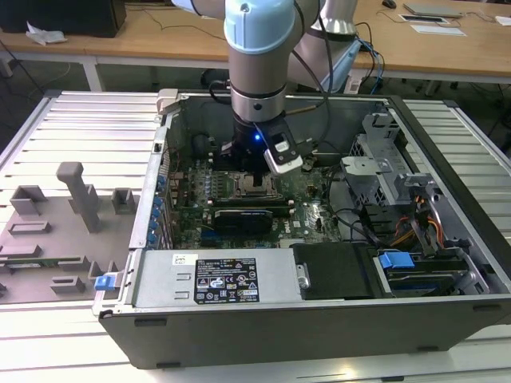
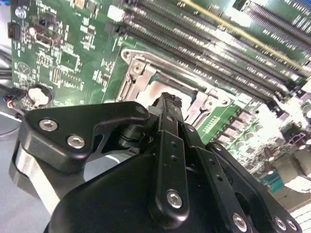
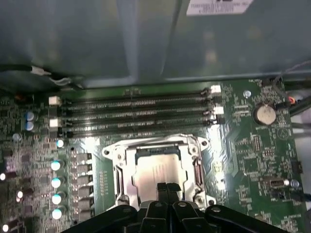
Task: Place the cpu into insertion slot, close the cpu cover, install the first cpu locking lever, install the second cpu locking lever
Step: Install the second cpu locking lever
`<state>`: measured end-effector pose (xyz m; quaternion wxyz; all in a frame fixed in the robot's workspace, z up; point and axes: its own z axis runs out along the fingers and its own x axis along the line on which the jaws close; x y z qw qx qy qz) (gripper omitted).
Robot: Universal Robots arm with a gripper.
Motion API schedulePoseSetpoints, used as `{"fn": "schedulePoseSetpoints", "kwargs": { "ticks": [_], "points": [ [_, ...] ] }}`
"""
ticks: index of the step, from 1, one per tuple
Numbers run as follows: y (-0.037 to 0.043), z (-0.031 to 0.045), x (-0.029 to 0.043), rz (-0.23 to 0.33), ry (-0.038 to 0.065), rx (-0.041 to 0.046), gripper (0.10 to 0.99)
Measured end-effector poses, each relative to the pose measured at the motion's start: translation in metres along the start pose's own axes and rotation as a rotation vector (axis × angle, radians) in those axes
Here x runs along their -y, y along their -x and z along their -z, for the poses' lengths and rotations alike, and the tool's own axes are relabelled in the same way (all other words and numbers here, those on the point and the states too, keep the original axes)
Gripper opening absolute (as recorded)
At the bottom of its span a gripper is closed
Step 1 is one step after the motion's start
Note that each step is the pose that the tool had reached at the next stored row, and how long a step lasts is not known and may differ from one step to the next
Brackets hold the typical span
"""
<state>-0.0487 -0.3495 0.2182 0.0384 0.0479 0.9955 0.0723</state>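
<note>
- Where our arm reaches down, we list first the open computer case [image 1: 319, 319] on the ribbed worktop [image 1: 72, 128], its green motherboard [image 3: 243, 165] lying flat inside.
- Long black memory slots [image 3: 136, 114] run in a row beside the socket.
- Gripper [image 3: 168, 188]: poised right above the socket; in both wrist views we see its jaws drawn together, fingertips [image 2: 167, 104] meeting with nothing between them.
- Insertion slot [image 3: 158, 172]: square socket amid the board, directly under the fingertips.
- Cpu cover [image 3: 121, 158]: silvery frame plate, apparently lying down around the chip; we cannot tell whether it is latched.
- Cpu [image 3: 153, 172]: silvery-grey chip seated in the insertion slot. We judge it light, rigid, smooth-topped and fragile underneath; best held by opposite edges, never pressed hard.
</note>
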Motion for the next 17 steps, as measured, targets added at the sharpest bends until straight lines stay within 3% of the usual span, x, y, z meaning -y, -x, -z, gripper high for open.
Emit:
{"fn": "schedulePoseSetpoints", "kwargs": {
  "ticks": [4, 9, 17],
  "points": [
    [0.0003, 0.0051, -0.0019, 0.000, 0.000, 0.0000, 0.106],
    [0.0011, 0.0175, -0.0038, 0.000, -0.001, 0.0001, 0.106],
    [0.0012, 0.0182, -0.0039, -0.001, -0.001, 0.0003, 0.106]
  ]
}}
